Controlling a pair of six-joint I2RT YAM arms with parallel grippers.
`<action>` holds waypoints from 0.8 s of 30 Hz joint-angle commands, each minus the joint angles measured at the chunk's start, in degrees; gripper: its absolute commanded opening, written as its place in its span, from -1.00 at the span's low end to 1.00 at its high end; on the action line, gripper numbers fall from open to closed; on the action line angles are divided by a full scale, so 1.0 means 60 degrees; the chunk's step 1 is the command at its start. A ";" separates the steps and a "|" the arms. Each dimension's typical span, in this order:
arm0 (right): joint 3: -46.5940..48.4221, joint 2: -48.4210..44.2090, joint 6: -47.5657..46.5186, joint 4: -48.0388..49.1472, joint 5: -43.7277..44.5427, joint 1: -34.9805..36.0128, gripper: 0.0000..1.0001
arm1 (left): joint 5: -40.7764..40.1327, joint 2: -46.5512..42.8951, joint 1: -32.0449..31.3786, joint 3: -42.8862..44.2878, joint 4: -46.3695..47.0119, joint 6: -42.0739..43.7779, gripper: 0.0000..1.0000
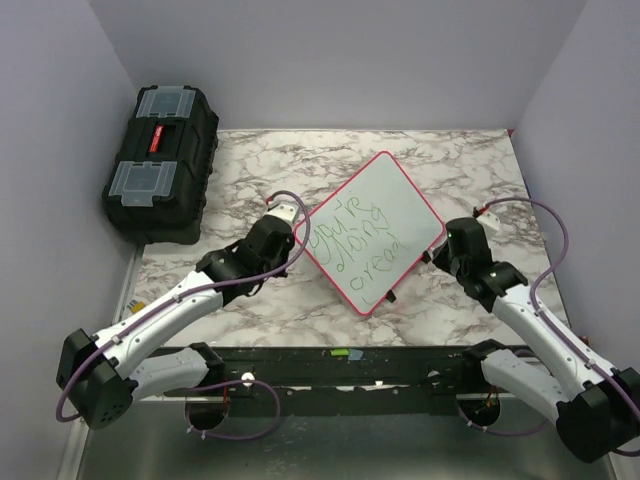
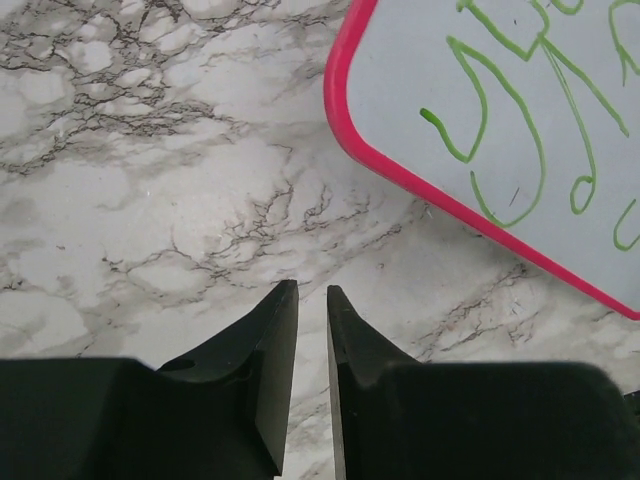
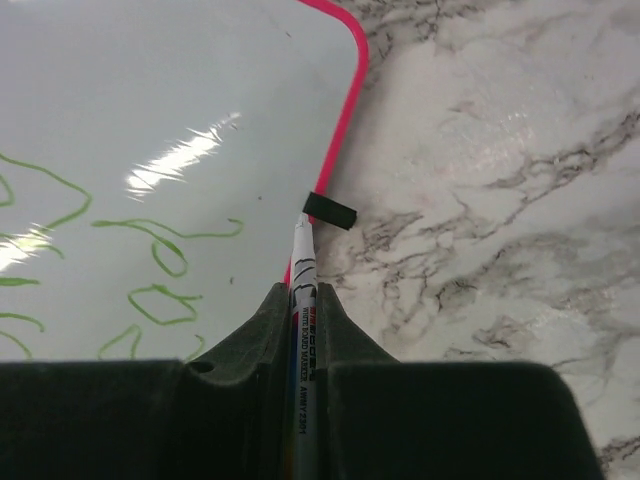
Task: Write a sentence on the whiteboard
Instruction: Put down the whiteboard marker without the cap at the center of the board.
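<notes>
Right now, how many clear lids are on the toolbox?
2, both on top of the toolbox: far lid at its back end, near lid at its front end. Other sides are out of view.

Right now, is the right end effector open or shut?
Shut: the right end effector clamps a marker between its fingers, with the tip at the whiteboard frame.

whiteboard (image 1: 398,192): red-pink frame, lying flat (turned diamond-wise) | sentence (image 1: 357,240): green, three lines
</notes>
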 commanded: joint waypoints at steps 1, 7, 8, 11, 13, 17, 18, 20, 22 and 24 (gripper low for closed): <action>-0.0530 -0.0391 0.0655 -0.0731 -0.0558 0.0032 -0.99 | 0.0330 -0.0312 0.0476 -0.0206 0.0496 -0.0295 -0.52; -0.1288 -0.0588 0.1158 0.0091 -0.2549 0.0023 -0.99 | 0.0381 -0.0677 0.1030 -0.0449 0.0670 -0.0594 -0.33; -0.1406 -0.0532 0.1298 0.0170 -0.2785 0.0027 -0.99 | 0.0421 -0.0811 0.1105 -0.0515 0.0743 -0.0623 -0.27; -0.1748 -0.0256 0.1743 0.0429 -0.3304 0.0032 -0.99 | 0.0507 -0.1082 0.1298 -0.0638 0.0813 -0.0663 -0.22; -0.1977 -0.0133 0.1964 0.0615 -0.3556 0.0032 -0.99 | 0.0529 -0.1189 0.1360 -0.0667 0.0813 -0.0656 -0.22; -0.2260 -0.0140 0.2249 0.0801 -0.3709 0.0030 -0.99 | 0.0507 -0.1396 0.1421 -0.0712 0.0770 -0.0711 -0.22; -0.2359 -0.0203 0.2301 0.0951 -0.3990 0.0031 -0.99 | 0.0515 -0.1430 0.1446 -0.0738 0.0769 -0.0727 -0.21; -0.2676 -0.0368 0.2480 0.1452 -0.4388 0.0027 -0.99 | 0.0485 -0.1470 0.1478 -0.0771 0.0806 -0.0766 -0.21; -0.3066 -0.0570 0.2739 0.2127 -0.4915 0.0022 -0.99 | 0.0492 -0.1507 0.1507 -0.0786 0.0813 -0.0802 -0.21; -0.3426 -0.0650 0.2975 0.2688 -0.5399 0.0028 -0.98 | 0.0492 -0.1521 0.1509 -0.0782 0.0821 -0.0803 -0.21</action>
